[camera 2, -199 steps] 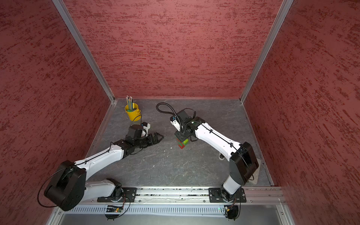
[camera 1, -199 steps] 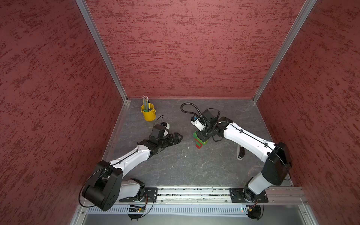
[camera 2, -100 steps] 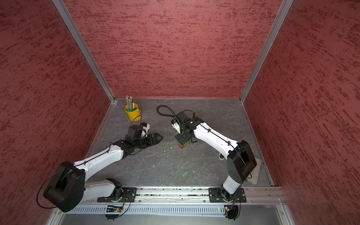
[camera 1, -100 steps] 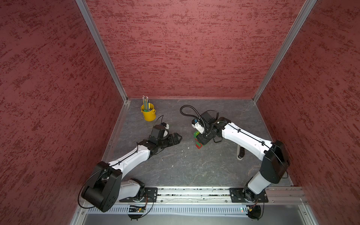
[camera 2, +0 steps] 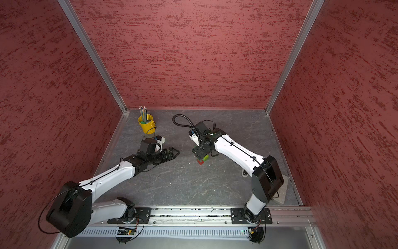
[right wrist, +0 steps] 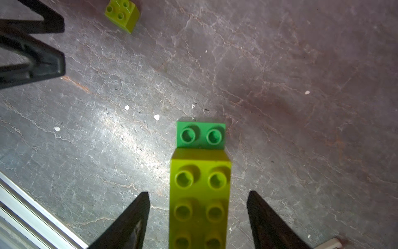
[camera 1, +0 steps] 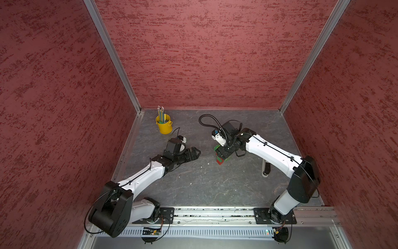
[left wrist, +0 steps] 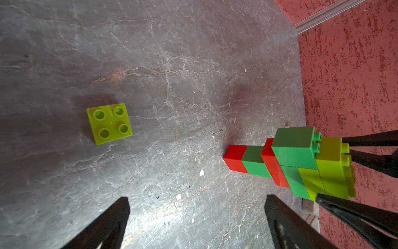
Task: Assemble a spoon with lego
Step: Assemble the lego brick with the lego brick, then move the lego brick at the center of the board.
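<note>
The lego spoon [left wrist: 295, 155] stands upright on its red end on the grey table, with red and green bricks below a dark-green and lime-green head. In both top views only its lower part [camera 1: 220, 160] [camera 2: 202, 160] shows under my right gripper [camera 1: 223, 154]. In the right wrist view that gripper [right wrist: 198, 194] is open, its fingers apart on either side of the lime oblong brick [right wrist: 201, 215] with a gap each side. A loose lime square brick [left wrist: 109, 123] [right wrist: 122, 15] lies flat nearby. My left gripper [left wrist: 197, 199] [camera 1: 195, 152] is open and empty, left of the spoon.
A yellow bucket with pencils [camera 1: 164, 126] stands at the back left. A white-and-black oblong tool [camera 1: 265, 170] lies under the right arm. Red walls close in three sides, and a metal rail [camera 1: 215, 212] runs along the front edge.
My right gripper, shut on the top of the spoon a second ago, has opened and let go. The spoon stays standing. The left arm has moved slightly.
</note>
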